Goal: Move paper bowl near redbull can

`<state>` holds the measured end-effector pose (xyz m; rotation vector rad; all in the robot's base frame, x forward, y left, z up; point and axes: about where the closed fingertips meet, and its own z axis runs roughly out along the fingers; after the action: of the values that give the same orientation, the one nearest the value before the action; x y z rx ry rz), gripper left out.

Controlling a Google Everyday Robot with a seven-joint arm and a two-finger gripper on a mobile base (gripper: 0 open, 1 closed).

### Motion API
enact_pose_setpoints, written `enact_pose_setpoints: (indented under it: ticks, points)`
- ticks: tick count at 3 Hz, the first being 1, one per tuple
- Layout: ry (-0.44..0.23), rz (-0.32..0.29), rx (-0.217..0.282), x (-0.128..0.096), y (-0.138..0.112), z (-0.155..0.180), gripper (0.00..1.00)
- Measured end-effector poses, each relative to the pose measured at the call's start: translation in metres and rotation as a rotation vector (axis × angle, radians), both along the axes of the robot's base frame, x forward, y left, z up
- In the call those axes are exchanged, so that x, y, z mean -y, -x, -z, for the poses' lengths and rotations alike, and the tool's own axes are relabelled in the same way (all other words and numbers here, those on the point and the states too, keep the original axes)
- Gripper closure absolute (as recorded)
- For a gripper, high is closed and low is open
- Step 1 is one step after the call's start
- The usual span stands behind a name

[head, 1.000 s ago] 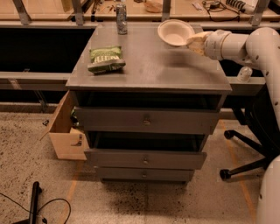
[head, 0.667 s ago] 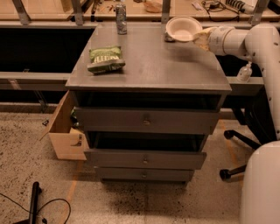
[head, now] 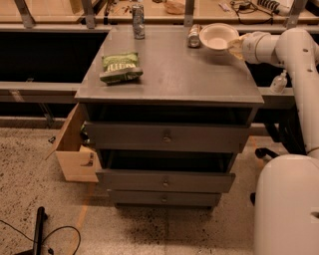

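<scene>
At upper right, your hand point(head: 236, 46) opens to let go of the bowl's rim just beside the can point(head: 194, 36).

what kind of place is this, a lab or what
Most likely a robotics lab or workshop: a grey drawer cabinet serves as the table, a cluttered workbench runs behind it, and a cable trails on the speckled floor. The gripper is at the rim of the paper bowl.
</scene>
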<state>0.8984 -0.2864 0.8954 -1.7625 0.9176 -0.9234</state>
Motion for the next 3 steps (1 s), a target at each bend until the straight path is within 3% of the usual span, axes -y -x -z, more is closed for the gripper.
enact_pose_setpoints:
  ticks: [1, 2, 3]
  points:
    - [0.006, 0.009, -0.019, 0.003, -0.005, 0.007, 0.16]
    - [0.000, -0.008, -0.010, 0.000, -0.003, 0.001, 0.00]
    - [-0.031, 0.009, 0.013, 0.016, 0.006, -0.013, 0.00]
